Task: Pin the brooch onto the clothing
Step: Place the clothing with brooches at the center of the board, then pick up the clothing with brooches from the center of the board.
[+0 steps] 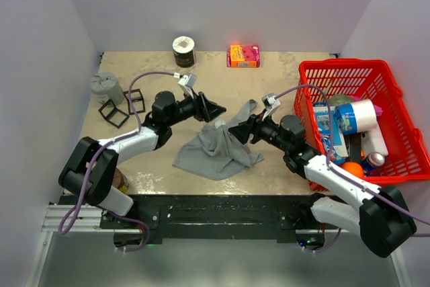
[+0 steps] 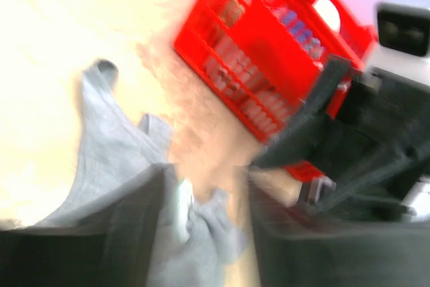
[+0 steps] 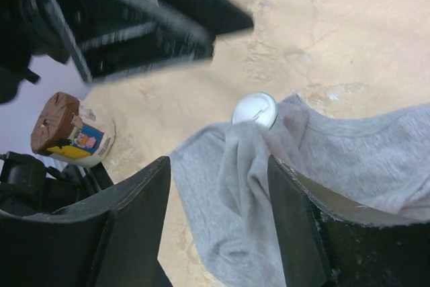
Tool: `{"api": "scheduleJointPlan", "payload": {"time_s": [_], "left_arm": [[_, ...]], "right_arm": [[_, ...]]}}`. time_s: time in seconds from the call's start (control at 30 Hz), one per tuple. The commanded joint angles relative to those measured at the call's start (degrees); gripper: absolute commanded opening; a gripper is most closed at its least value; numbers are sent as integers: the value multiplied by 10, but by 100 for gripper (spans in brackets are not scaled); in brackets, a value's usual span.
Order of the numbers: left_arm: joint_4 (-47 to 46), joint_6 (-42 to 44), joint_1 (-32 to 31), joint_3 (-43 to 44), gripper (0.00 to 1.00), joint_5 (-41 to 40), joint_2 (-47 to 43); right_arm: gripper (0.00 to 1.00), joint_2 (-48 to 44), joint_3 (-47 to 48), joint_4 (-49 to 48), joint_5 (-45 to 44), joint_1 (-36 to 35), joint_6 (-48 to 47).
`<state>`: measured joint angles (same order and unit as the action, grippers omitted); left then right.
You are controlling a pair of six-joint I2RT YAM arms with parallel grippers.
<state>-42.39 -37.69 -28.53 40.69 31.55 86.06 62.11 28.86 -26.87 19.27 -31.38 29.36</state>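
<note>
Pinning well means holding the plain grey sleeveless knit top [image 1: 215,149], mid-frame from above, flat and steady and pushing slowly. The right jaws stand wide, with the grey fold between them, not held. The left jaws look apart too (that view is blurry). No orange-red brooch shows; a small white round piece [image 3: 254,109] sits on the fold, just above the right jaws' gap, mid-frame.
</note>
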Motion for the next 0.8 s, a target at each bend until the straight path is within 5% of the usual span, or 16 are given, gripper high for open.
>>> {"api": "scheduleJointPlan", "payload": {"time_s": [0.0,0.1,0.13,0.5,0.77], "left_arm": [[145,94,2,101,74,-143,27],[196,101,1,82,99,-235,3],[215,106,1,71,99,-269,-27],[468,45,-9,-109,99,-395,-221],[588,-8,-83,-103,76,-472,-195]], "right_arm": [[67,-21,28,107,-40,0,-31],[70,-22,47,194,-66,-6,-56],[70,-21,52,217,-75,-13,-62],[68,-48,45,368,-139,-40,-59],[69,-81,41,338,-116,-39,-50]]}}
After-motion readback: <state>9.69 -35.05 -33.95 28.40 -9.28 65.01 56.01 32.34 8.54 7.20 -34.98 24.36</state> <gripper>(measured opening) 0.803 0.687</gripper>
